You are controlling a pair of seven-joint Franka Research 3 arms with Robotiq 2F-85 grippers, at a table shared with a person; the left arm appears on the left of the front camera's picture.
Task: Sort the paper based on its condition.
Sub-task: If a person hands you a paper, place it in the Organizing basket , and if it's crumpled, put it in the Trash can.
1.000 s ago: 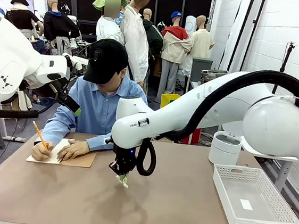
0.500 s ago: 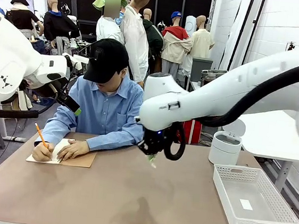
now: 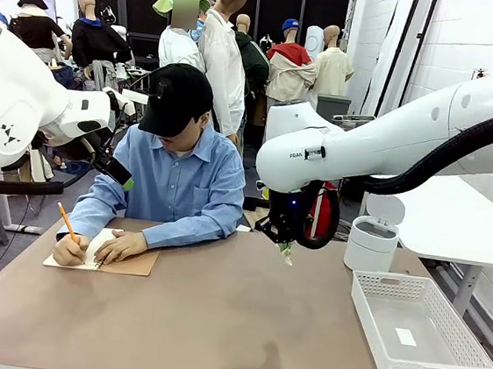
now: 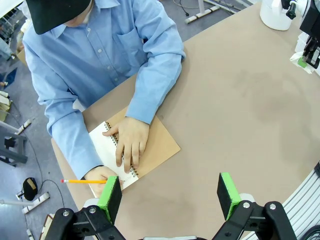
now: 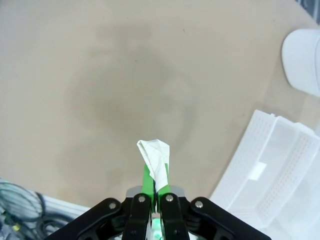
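A small crumpled scrap of white paper sticks up from between the green pads of my right gripper, which is shut on it. In the front view the right gripper hangs above the table's far middle-right, left of the white lidded bin, with the paper at its tip. My left gripper stands open and holds nothing, high over the table's left side. Below it a person writes in a spiral notebook.
A white mesh basket stands at the table's right, and its edge lies to the right of the held paper. The person's hands, a pencil and the notebook occupy the far left. The lidded bin stands behind the basket.
My right arm has swung from the table's middle up and to the right, toward the bin, carrying the crumpled paper. The left arm and the person have hardly moved.
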